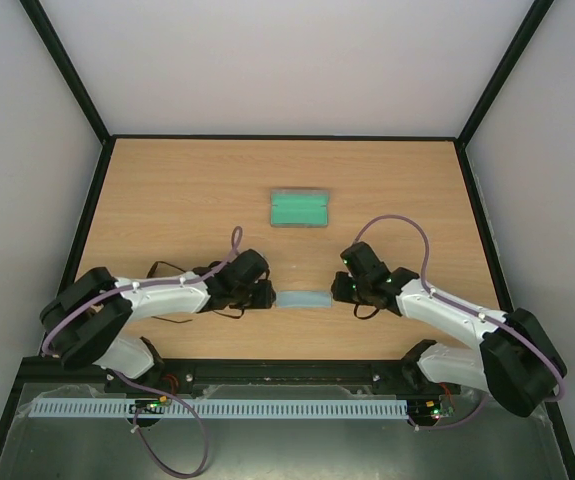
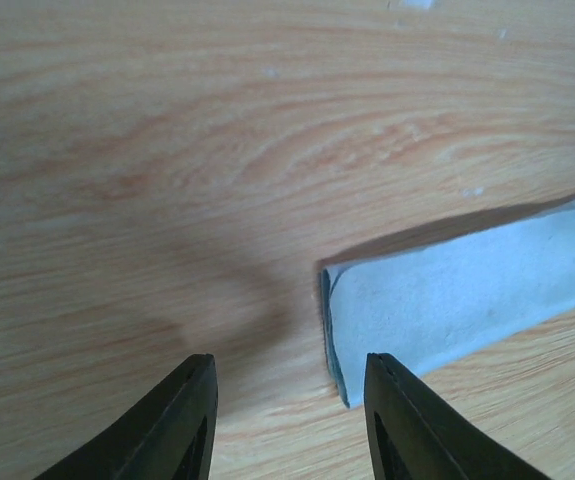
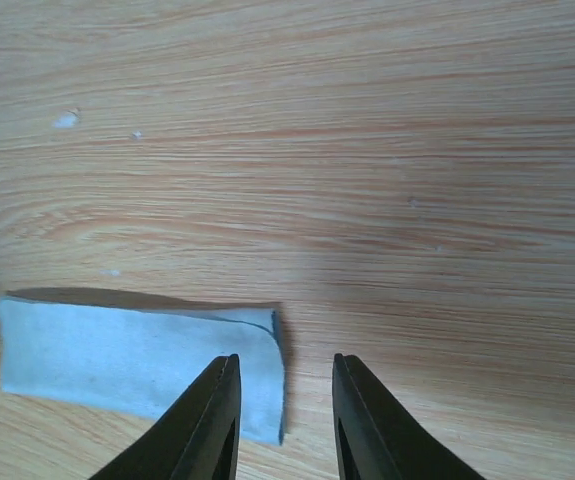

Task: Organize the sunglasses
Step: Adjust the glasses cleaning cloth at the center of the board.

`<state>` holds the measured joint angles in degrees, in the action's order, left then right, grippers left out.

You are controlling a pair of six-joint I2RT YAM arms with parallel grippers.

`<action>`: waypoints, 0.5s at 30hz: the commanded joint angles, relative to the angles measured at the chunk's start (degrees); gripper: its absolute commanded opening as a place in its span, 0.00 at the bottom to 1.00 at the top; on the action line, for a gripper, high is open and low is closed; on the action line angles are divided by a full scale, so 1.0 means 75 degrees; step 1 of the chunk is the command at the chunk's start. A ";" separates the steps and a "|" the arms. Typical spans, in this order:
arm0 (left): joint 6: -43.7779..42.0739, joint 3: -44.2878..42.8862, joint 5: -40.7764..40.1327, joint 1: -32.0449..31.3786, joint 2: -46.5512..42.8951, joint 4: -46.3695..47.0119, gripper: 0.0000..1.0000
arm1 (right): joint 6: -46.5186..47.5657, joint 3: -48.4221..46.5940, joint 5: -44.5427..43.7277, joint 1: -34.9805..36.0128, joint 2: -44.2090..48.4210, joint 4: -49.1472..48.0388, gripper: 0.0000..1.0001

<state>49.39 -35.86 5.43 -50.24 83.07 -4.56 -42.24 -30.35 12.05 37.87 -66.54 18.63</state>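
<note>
A light blue cloth [image 1: 305,299], folded into a narrow strip, lies flat on the wooden table between my two grippers. My left gripper [image 1: 267,293] is open at its left end; in the left wrist view [image 2: 290,420] the cloth's [image 2: 467,290] end lies just ahead of the right finger. My right gripper [image 1: 339,288] is open at its right end; in the right wrist view [image 3: 285,420] the cloth's [image 3: 127,355] end lies ahead of the left finger. The sunglasses do not show clearly; thin dark lines under my left wrist could be cables.
The grey oblong case [image 1: 297,208] lies open with its green inside up, behind the cloth at the table's middle. Black frame rails run along the table's left, right and back edges.
</note>
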 commanded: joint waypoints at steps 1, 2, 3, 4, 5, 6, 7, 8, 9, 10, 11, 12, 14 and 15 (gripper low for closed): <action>-0.0057 -0.0336 -0.0347 -0.0335 0.0323 -0.0830 0.44 | 0.0018 -0.0023 -0.0276 0.0057 -0.0178 0.0514 0.29; -0.0016 -0.0337 -0.0359 -0.0384 0.0354 -0.0813 0.44 | 0.0026 -0.0057 -0.0298 0.0079 -0.0217 0.0536 0.29; 0.0014 -0.0340 -0.0361 -0.0426 0.0370 -0.0772 0.44 | 0.0011 -0.0071 -0.0311 0.0113 -0.0246 0.0520 0.29; 0.0038 -0.0356 -0.0380 -0.0462 0.0398 -0.0754 0.44 | 0.0013 -0.0075 -0.0336 0.0143 -0.0290 0.0510 0.30; 0.0053 -0.0374 -0.0410 -0.0487 0.0422 -0.0754 0.45 | -0.0001 -0.0081 -0.0344 0.0163 -0.0350 0.0509 0.30; 0.0068 -0.0394 -0.0429 -0.0512 0.0456 -0.0749 0.45 | -0.0004 -0.0077 -0.0346 0.0209 -0.0418 0.0488 0.30; 0.0074 -0.0423 -0.0431 -0.0528 0.0488 -0.0722 0.45 | -0.0024 -0.0071 -0.0354 0.0252 -0.0490 0.0462 0.30; 0.0079 -0.0458 -0.0437 -0.0548 0.0526 -0.0717 0.44 | -0.0042 -0.0067 -0.0345 0.0311 -0.0561 0.0428 0.30; 0.0081 -0.0509 -0.0442 -0.0571 0.0568 -0.0727 0.45 | -0.0065 -0.0049 -0.0362 0.0366 -0.0617 0.0393 0.30; 0.0083 -0.0547 -0.0452 -0.0593 0.0588 -0.0728 0.45 | -0.0103 -0.0038 -0.0365 0.0427 -0.0665 0.0348 0.30; 0.0093 -0.0580 -0.0473 -0.0617 0.0611 -0.0728 0.45 | -0.0156 -0.0015 -0.0355 0.0510 -0.0691 0.0288 0.30; 0.0095 -0.0605 -0.0483 -0.0636 0.0633 -0.0717 0.45 | -0.0192 -0.0012 -0.0361 0.0566 -0.0736 0.0245 0.30; 0.0096 -0.0654 -0.0493 -0.0648 0.0692 -0.0706 0.45 | -0.0263 -0.0007 -0.0374 0.0668 -0.0807 0.0171 0.30; 0.0095 -0.0675 -0.0496 -0.0658 0.0715 -0.0704 0.45 | -0.0288 -0.0017 -0.0387 0.0705 -0.0842 0.0140 0.30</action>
<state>49.69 -39.55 2.59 -54.63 87.15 -8.12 -42.92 -30.30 10.85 41.78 -71.77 20.32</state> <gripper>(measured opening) 0.445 0.302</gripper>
